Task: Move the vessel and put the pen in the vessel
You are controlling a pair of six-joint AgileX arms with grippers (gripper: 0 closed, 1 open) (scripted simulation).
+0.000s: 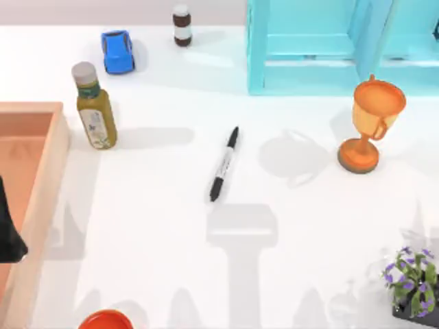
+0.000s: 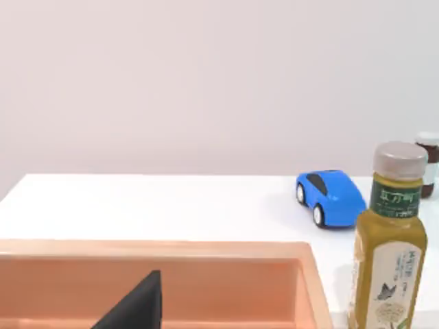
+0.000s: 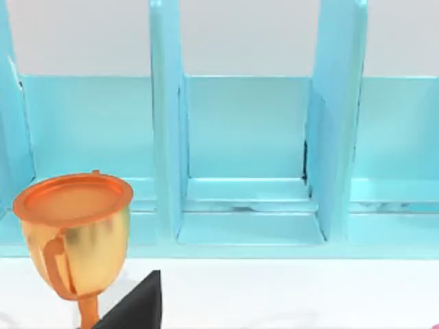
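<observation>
The pen (image 1: 224, 164), slim and black with a white labelled barrel, lies flat on the white table near the middle, slanting from upper right to lower left. The vessel is partly in view at the front left edge. A dark part of my left arm (image 1: 9, 229) shows at the table's left edge, over the wooden tray (image 1: 48, 171). A black piece of my left gripper (image 2: 137, 305) hangs above that tray's inside (image 2: 226, 288). A black piece of my right gripper (image 3: 137, 301) sits beside the orange trophy goblet (image 3: 75, 226), facing the turquoise shelf.
An olive-green bottle (image 1: 94, 107) stands left of the pen, with a blue toy car (image 1: 117, 51) and a small brown bottle (image 1: 182, 26) behind it. The turquoise shelf (image 1: 329, 44) fills the back right, the goblet (image 1: 372, 123) before it. An orange-red bowl (image 1: 105, 320) and a purple-flowered plant (image 1: 411, 281) mark the front edge.
</observation>
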